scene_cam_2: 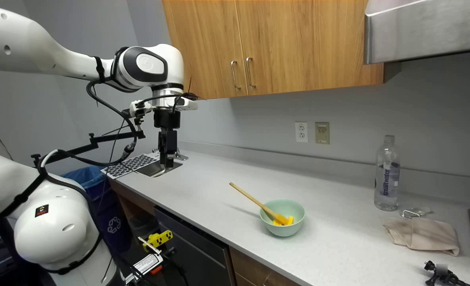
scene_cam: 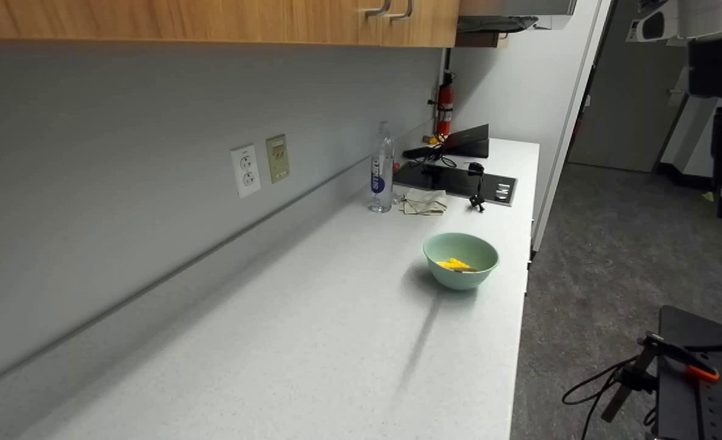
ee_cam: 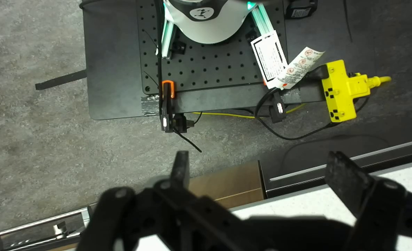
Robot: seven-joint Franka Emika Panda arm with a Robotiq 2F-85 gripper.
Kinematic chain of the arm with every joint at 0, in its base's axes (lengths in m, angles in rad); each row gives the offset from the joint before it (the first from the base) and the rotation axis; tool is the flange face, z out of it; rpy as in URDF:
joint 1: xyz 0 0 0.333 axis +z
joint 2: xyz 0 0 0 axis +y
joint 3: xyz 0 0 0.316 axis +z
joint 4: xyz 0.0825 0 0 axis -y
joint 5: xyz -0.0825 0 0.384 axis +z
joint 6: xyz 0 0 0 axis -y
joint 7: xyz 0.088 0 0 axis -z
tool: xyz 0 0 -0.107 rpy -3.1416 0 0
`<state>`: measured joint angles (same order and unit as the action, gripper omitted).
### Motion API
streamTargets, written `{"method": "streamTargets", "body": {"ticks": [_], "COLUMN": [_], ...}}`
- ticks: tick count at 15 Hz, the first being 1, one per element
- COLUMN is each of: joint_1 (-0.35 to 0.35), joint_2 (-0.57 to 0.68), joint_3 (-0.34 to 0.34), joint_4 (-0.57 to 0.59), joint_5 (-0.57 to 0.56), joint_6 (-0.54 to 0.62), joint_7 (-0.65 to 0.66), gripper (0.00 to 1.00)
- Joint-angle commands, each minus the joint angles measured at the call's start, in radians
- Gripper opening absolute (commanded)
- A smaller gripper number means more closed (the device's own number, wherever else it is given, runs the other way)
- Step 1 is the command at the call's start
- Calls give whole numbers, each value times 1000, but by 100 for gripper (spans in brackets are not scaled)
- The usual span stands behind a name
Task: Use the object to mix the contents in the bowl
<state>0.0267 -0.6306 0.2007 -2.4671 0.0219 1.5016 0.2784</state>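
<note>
Speckled counter (scene_cam: 306,342), smooth mint-green bowl (scene_cam_2: 284,231) upon it.
My gripper (ee_cam: 258,158) gapes wide; an exterior view shows a wooden spoon (scene_cam_2: 259,203) slanting from the bowl's yellow contents (scene_cam_2: 290,220), the wrist view mottled floor (ee_cam: 115,146).

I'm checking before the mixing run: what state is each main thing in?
Pincer: open, holding nothing
Bowl: upright
Yellow contents: lying in the bowl; mixed or not, cannot tell
Wooden utensil: tilted in the bowl, handle out over the rim
Clear bottle: standing upright
Cloth: folded, lying flat
Cabinet doors: shut
</note>
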Motion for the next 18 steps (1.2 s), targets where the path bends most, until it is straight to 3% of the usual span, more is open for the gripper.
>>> {"method": "streamTargets", "body": {"ticks": [1, 12, 18], "joint_1": [13, 13, 14], "joint_2": [2, 2, -12], "joint_3": [-10, -10, -26], "joint_4": [2, 2, -20], "joint_5": [-5, -5, -2], "joint_6": [-3, -3, 90], "joint_7": [6, 6, -15], "gripper": [100, 100, 100]}}
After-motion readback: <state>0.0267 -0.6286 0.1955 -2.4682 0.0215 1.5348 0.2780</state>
